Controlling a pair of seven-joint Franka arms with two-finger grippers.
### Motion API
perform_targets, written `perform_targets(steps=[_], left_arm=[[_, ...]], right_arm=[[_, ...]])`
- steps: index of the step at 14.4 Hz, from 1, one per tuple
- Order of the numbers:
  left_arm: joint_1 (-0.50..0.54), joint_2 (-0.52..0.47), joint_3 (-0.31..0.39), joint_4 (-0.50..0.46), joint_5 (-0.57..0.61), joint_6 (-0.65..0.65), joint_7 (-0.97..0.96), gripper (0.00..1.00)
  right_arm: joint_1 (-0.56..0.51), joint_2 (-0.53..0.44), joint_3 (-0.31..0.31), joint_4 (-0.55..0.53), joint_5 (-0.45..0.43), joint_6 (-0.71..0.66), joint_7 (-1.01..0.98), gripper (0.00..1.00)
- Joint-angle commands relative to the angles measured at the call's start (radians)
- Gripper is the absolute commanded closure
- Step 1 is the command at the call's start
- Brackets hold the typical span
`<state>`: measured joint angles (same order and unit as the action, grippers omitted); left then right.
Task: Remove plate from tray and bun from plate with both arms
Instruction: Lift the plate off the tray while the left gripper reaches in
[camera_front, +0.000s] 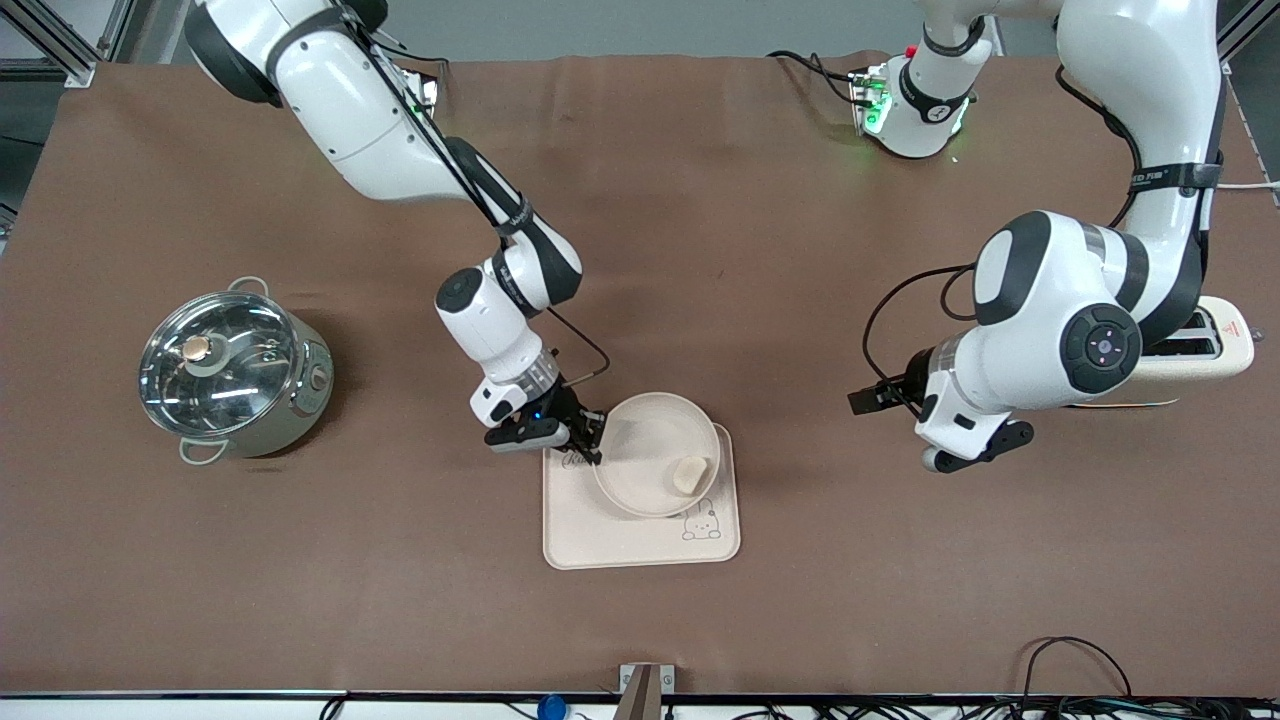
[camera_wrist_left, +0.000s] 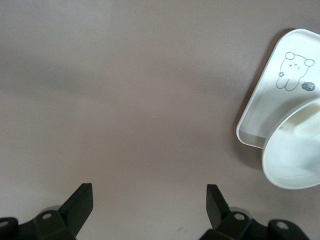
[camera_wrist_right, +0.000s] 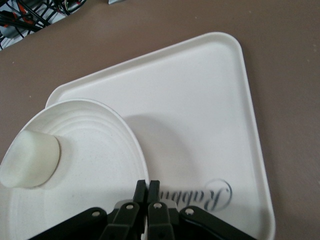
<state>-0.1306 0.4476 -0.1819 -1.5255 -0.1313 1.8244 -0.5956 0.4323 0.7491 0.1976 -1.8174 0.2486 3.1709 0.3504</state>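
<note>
The round cream plate is held up above the rabbit tray, tilted, with the pale bun inside it near the rim closest to the front camera. My right gripper is shut on the plate's rim at the edge toward the right arm's end of the table. The right wrist view shows the fingers pinching the rim of the plate, with the bun in it. My left gripper is open and empty over bare table toward the left arm's end; its wrist view shows the plate off to one side.
A steel pot with a glass lid stands toward the right arm's end of the table. A cream toaster stands under the left arm at its end. Cables lie along the table's front edge.
</note>
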Motion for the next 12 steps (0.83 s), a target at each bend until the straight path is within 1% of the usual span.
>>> perform_targets(steps=[1,4,6,8,11,12], left_arm=[[-0.004,-0.007,0.001,0.007,-0.021,0.000,-0.023,0.00],[-0.018,-0.006,-0.001,0.002,-0.028,-0.004,-0.044,0.00],[-0.044,-0.001,-0.001,0.001,-0.030,-0.002,-0.107,0.00],[-0.076,0.009,-0.004,-0.004,-0.031,0.001,-0.160,0.00],[-0.112,0.037,-0.004,-0.010,-0.031,0.021,-0.223,0.00],[-0.124,0.043,-0.004,-0.018,-0.033,0.042,-0.255,0.00]], right_arm=[[-0.026,-0.138,0.039,-0.216,-0.009,0.003,-0.002,1.00],[-0.029,-0.236,0.066,-0.370,-0.009,0.009,-0.005,1.00],[-0.027,-0.292,0.079,-0.439,-0.008,0.009,-0.004,1.00],[-0.021,-0.309,0.082,-0.477,-0.008,0.017,-0.005,1.00],[-0.018,-0.306,0.092,-0.519,-0.008,0.078,-0.004,1.00],[-0.015,-0.306,0.092,-0.525,-0.008,0.078,-0.001,0.98]])
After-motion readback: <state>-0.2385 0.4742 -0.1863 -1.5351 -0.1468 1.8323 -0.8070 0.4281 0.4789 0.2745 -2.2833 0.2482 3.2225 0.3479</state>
